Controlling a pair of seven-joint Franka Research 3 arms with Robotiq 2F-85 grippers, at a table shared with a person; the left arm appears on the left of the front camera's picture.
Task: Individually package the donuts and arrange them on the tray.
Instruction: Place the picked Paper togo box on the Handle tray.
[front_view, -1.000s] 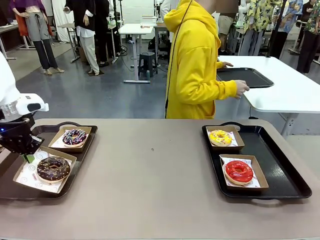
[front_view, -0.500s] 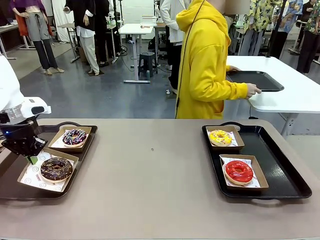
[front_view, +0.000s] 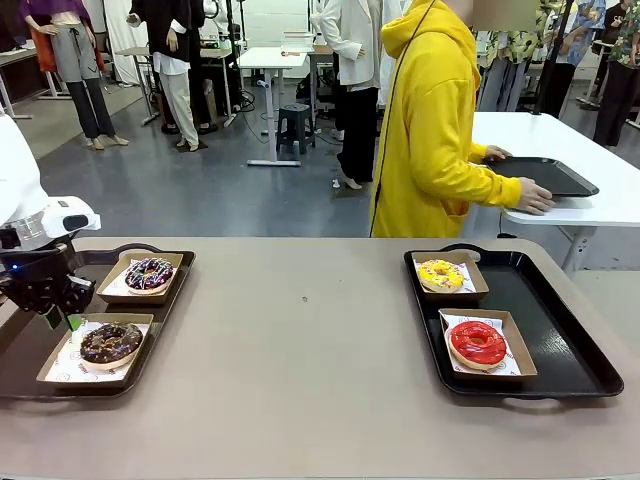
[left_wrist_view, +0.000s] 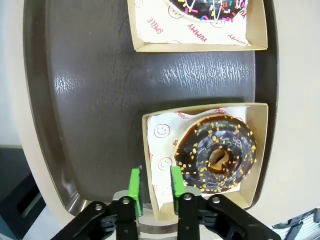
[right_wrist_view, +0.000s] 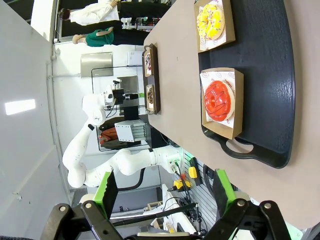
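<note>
The chocolate donut with tan crumbs (front_view: 110, 341) (left_wrist_view: 216, 152) lies in its brown box (left_wrist_view: 257, 145), flat on the left black tray (front_view: 30, 385). My left gripper (front_view: 62, 320) (left_wrist_view: 155, 182) stands at that box's rear-left wall, green pads either side of it with a small gap showing, so open. Behind it, the sprinkled chocolate donut (front_view: 150, 272) (left_wrist_view: 210, 7) sits in a second box. On the right tray (front_view: 560, 330) lie the yellow donut (front_view: 440, 273) (right_wrist_view: 210, 20) and the red donut (front_view: 477, 342) (right_wrist_view: 219, 99), each boxed. My right gripper (right_wrist_view: 162, 192) hangs open, high off the table.
A person in a yellow hoodie (front_view: 440, 130) stands beyond the far edge, turned away, hands on another black tray (front_view: 545, 175) on a white side table. Bare brown tabletop (front_view: 300, 340) lies between the two trays.
The crumb donut's box went from tilted to flat and came down nearly in place, my left gripper moving with it. The person stepped right, pushing the far tray along.
</note>
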